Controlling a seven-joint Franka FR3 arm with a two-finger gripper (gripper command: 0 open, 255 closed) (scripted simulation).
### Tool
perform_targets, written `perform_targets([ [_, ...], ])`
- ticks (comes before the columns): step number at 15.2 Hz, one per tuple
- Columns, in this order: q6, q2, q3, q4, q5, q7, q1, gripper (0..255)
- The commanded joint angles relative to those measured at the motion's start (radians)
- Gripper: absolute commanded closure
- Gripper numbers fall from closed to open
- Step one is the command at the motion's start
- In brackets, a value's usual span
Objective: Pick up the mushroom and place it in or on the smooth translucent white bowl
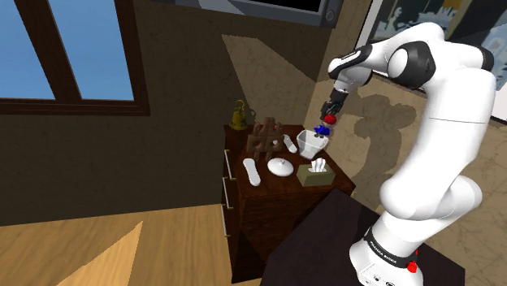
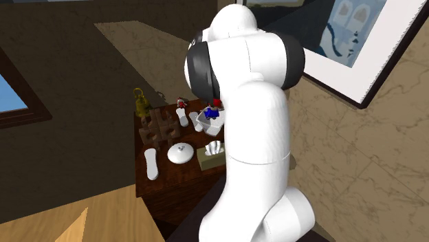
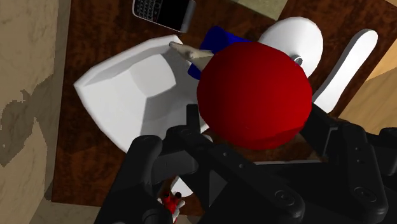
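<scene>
My black gripper [image 1: 328,119] is shut on a red-capped mushroom [image 3: 254,95], the fingers clasping it from both sides below the cap. It hangs just above the angular white bowl [image 1: 311,145] at the back of the dark wooden cabinet [image 1: 268,199]. From the hand, the bowl [image 3: 127,95] lies under and beside the cap, and a blue thing [image 3: 222,37] with a tan stem shows by its rim. In the second exterior view the mushroom [image 2: 217,103] sits over the bowl [image 2: 210,126], with the arm hiding the gripper.
On the cabinet top stand a white lidded dish [image 1: 280,166], a tissue box [image 1: 315,173], a long white piece [image 1: 251,171], a wooden lattice figure [image 1: 264,138], a brass lantern [image 1: 237,116], a black phone [image 3: 162,13] and a small red-and-white figure [image 2: 181,102].
</scene>
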Motion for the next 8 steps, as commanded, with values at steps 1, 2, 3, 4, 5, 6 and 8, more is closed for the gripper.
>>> perform_targets([
  [1, -0.058, 0.069, -0.001, 0.123, 0.011, -0.007, -0.019, 255],
  [2, -0.088, 0.109, 0.000, 0.191, 0.016, -0.008, -0.030, 255],
  [3, -0.120, 0.150, 0.002, 0.264, 0.022, -0.008, -0.041, 255],
  [4, -0.155, 0.193, 0.004, 0.341, 0.028, -0.007, -0.054, 255],
  [5, -0.192, 0.240, 0.006, 0.424, 0.033, -0.005, -0.068, 255],
  [6, -0.232, 0.291, 0.009, 0.515, 0.039, -0.001, -0.083, 255],
  [8, -0.331, 0.413, 0.018, 0.738, 0.049, 0.013, -0.120, 255],
])
